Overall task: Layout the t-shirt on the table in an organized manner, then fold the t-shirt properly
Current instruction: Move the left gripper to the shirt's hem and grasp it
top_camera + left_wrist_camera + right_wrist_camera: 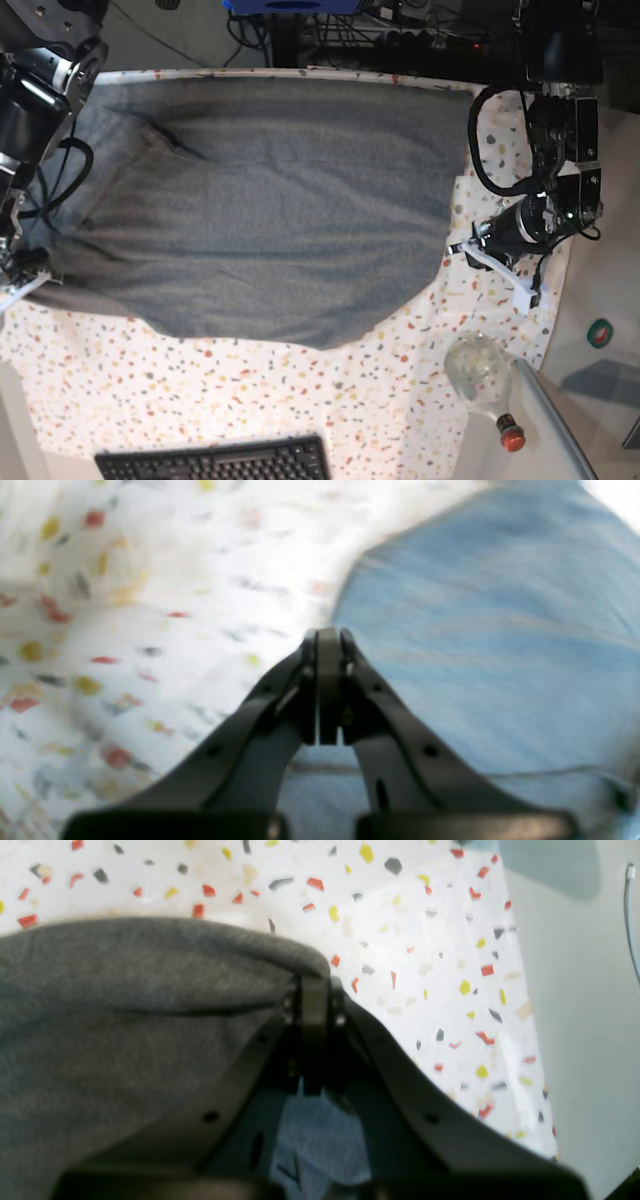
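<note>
The grey t-shirt (pixel 270 210) lies spread wide across the speckled table (pixel 250 390), its lower edge curved and uneven. At the shirt's right edge my left gripper (pixel 468 250) is shut; in the left wrist view its jaws (pixel 327 635) meet right on the hem of the t-shirt (pixel 490 630), which looks bluish there. My right gripper (pixel 22 278) is at the far left of the base view. In the right wrist view it (pixel 315 985) is shut on a fold of the t-shirt (pixel 125 1005), which drapes over its tip above the table (pixel 425 965).
A clear glass bottle (pixel 478 370) with a red cap (pixel 511 437) lies at the front right. A black keyboard (pixel 215 462) sits at the front edge. A plain pale side surface (pixel 575 1015) with a white cable (pixel 631 915) borders the table.
</note>
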### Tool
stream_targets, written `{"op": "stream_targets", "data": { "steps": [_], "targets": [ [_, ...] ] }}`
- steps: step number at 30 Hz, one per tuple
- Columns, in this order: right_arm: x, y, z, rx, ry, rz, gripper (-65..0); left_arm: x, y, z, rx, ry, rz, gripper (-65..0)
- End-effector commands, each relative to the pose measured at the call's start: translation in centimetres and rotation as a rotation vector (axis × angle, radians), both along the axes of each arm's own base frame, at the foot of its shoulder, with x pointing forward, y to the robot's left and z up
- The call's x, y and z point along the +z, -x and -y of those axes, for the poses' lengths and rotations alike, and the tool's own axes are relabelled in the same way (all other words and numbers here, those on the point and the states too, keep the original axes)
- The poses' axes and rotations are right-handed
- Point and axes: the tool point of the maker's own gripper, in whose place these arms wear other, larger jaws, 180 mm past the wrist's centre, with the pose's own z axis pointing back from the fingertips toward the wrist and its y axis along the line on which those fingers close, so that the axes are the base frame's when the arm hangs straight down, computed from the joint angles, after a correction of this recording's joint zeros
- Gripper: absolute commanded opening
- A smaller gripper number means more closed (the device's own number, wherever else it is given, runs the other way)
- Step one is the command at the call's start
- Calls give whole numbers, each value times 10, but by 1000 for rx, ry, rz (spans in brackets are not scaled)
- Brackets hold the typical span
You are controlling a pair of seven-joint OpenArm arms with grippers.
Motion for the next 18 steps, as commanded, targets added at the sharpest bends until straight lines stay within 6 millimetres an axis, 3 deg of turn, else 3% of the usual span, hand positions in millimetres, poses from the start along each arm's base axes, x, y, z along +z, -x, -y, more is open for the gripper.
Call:
{"op": "stream_targets", "data": {
  "steps": [1, 4, 6, 9, 13, 14, 16, 18],
  "targets": [
    [23, -13, 12, -6, 36, 63, -650, 16, 0, -2, 6, -20, 38, -650],
    [23, -13, 12, -6, 36, 63, -650, 29, 11, 14, -19, -16, 69, -650],
    [23, -13, 12, -6, 36, 63, -650, 23, 15, 22, -42, -12, 54, -650],
    [21, -13, 12, -6, 33, 59, -650, 3, 20, -3, 34, -13, -5, -650],
    [21, -12, 11, -6, 32, 58, -650, -16, 0, -31, 126, 7, -57, -650],
    [21, -12, 11, -6, 32, 58, -650, -23, -7, -36, 147, 16, -77, -559],
    [21, -12, 11, -6, 32, 58, -650, -34, -23, -43, 186, 42, -115, -285],
    [20, -13, 10, -5, 30, 58, -650, -41, -35, -41, 200, 69, -140, -87]
  ]
}}
